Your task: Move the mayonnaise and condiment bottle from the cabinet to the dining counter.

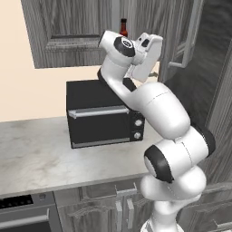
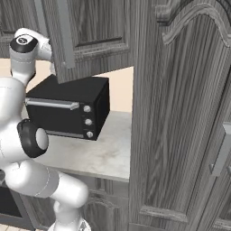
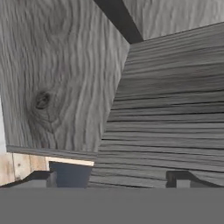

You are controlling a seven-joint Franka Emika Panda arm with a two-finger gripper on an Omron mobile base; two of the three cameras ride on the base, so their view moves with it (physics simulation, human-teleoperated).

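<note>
Grey wood grain is crowding us as we are reaching up into the cabinet, above the marble worktop and its black oven. Our arm's hand is pointing inward, and the gripper is standing released, its fingertips wide and grasping nothing. Just up and left of the hand, the condiment bottle is standing upright on the shelf.

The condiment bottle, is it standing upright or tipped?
Upright: the condiment bottle shows its neck and cap pointing straight up behind the arm.
</note>
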